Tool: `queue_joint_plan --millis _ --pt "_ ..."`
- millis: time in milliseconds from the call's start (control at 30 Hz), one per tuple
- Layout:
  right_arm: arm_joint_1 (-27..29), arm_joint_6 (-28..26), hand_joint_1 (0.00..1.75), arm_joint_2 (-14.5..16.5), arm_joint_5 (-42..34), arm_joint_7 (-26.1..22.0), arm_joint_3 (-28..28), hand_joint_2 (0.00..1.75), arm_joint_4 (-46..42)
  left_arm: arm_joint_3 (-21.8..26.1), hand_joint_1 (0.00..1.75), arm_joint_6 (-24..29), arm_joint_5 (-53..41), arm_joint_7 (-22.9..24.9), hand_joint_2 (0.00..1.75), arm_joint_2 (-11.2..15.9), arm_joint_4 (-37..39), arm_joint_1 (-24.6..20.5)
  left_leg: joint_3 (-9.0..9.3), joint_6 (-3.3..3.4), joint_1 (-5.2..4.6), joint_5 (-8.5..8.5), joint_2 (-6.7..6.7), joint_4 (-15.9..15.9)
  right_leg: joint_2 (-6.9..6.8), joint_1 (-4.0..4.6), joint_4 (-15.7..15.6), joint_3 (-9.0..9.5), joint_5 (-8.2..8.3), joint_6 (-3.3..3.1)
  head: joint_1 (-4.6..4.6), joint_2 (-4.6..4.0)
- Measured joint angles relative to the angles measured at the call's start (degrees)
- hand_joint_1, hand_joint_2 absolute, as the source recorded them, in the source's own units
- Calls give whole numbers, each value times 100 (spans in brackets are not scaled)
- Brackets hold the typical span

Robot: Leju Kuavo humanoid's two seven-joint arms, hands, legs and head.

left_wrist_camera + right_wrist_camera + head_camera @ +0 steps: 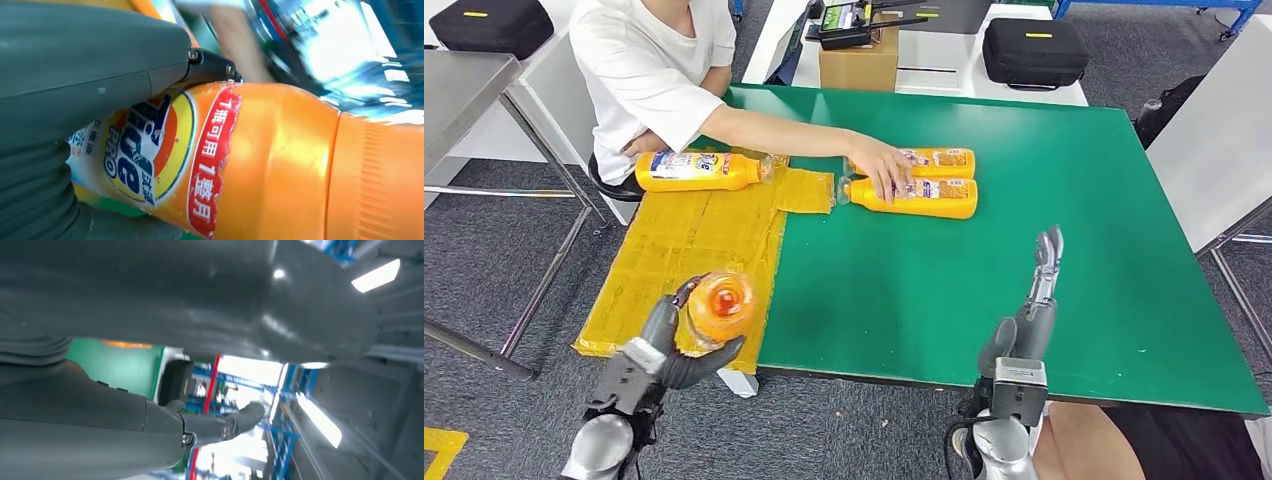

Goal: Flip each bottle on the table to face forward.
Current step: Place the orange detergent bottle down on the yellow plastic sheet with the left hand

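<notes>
1. A green table point(1024, 300) fills the centre and right of the head view; its near edge runs along the lower part of the frame, and the wide green area at lower centre and right is bare, giving open room for setting a bottle down

2. A yellow sheet point(684, 250) covers the table's left end at centre left of the frame, reaching down to the near edge just beside the robot's left hand

3. A person in a white shirt point(649, 60) sits at upper left and reaches an arm across the table; the person's hand point(886, 170) rests on the pair of bottles at upper centre

4. Three orange bottles lie on their sides with labels showing: a left bottle point(699, 170) at the far end of the yellow sheet, a rear bottle point(939, 159) and a front bottle point(924, 197) touching side by side (whether these count as finished, I cannot tell)

5. The held bottle point(720, 305) is at lower left, above the yellow sheet near the table's near edge, cap end toward the camera; by my judgement it is mid-flip and not yet laid down

6. The left hand point(669, 345) is clamped around that bottle; the left wrist view shows its label facing the camera

7. The right hand point(1034, 300) hovers at lower right over the near edge, fingers straight and holding nothing
</notes>
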Motion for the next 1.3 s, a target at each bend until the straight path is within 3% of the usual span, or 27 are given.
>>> queue_joint_plan --millis 233,433,700,900,933,1033,1100,1300 --pt "172 -141 0 -1 78 -7 49 0 -570 214 175 710 -2214 914 175 459 852 -736 3 -3 4 2 2 0 0 2 3 1 1 0 -1 -1" --pt "243 140 0 28 29 -7 74 0 -682 -156 175 580 -4370 1616 175 678 1835 -1325 2 -3 1 3 -2 0 -1 0 2 0 1 0 0 0" --pt "52 582 0 182 -39 95 153 0 -486 -1229 175 460 -5025 1863 175 301 3747 -2607 1 8 -7 11 -23 1 -9 -6 1 11 5 5 -1 0" --pt "-100 727 0 251 -127 181 212 0 -234 -1637 175 135 -4997 1881 175 51 4953 -3556 7 6 -5 15 -25 1 -11 -4 4 19 7 6 -2 0" --pt "-118 748 0 259 -159 188 212 0 -198 -1661 140 48 -4921 1838 175 14 5103 -3664 8 5 -4 15 -25 1 -11 -4 5 19 7 6 -2 -1" --pt "-174 785 0 290 -241 200 211 0 -90 -1679 12 -208 -4604 1656 175 -69 5474 -3932 8 5 -4 15 -25 1 -12 -4 5 20 7 6 -2 -1" --pt "-210 800 0 301 -274 201 210 0 -14 -1660 0 -357 -4363 1507 175 -103 5655 -4049 8 5 -4 15 -26 1 -12 -4 6 20 7 6 -2 0" --pt "-344 890 0 304 -429 135 212 0 334 -1377 0 -1542 -2924 547 175 -81 5888 -4259 7 5 -5 15 -25 1 -11 -4 7 22 7 6 -1 0"
